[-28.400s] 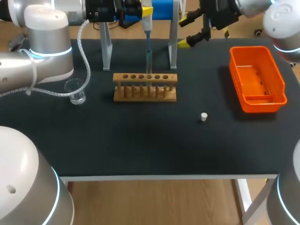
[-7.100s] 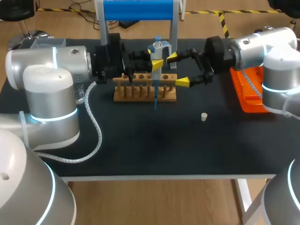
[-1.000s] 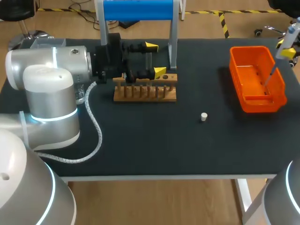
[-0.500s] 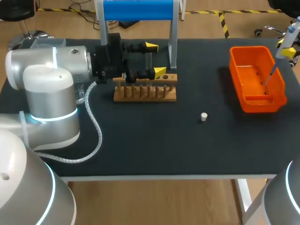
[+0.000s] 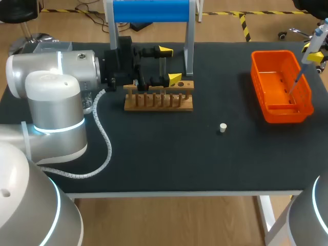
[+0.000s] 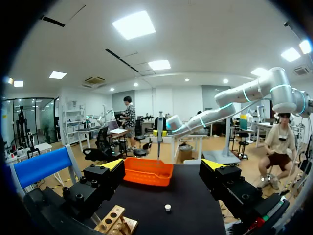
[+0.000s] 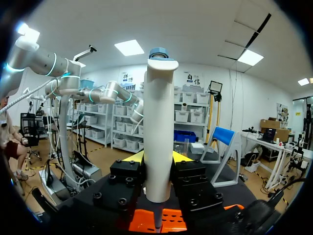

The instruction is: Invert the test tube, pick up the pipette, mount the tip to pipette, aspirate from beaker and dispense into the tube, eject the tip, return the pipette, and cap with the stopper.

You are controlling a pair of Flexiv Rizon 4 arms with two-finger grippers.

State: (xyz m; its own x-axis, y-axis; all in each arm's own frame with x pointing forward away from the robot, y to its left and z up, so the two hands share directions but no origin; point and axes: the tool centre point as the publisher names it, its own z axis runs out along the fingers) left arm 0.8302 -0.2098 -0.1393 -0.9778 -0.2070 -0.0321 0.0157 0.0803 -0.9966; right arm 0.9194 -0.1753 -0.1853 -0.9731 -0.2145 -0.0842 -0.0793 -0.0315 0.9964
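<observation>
My right gripper (image 5: 313, 55) is at the far right edge, shut on the white pipette (image 5: 316, 38). The pipette's thin tip (image 5: 294, 83) hangs over the orange bin (image 5: 281, 84). In the right wrist view the pipette (image 7: 159, 147) stands upright between the fingers (image 7: 134, 157), above the bin (image 7: 171, 220). My left gripper (image 5: 170, 64) is open just above the wooden tube rack (image 5: 159, 97). In its own view the left gripper (image 6: 163, 166) holds nothing, and the rack (image 6: 117, 223) lies below it. The small white stopper (image 5: 222, 127) lies on the mat. I cannot make out the test tube or the beaker.
The blue-topped pipette stand (image 5: 151, 11) rises behind the rack. The left wrist view looks out over the stopper (image 6: 167, 207) to the orange bin (image 6: 148, 172) and the pipette (image 6: 160, 132) above it. Black mat (image 5: 169, 154) covers the table.
</observation>
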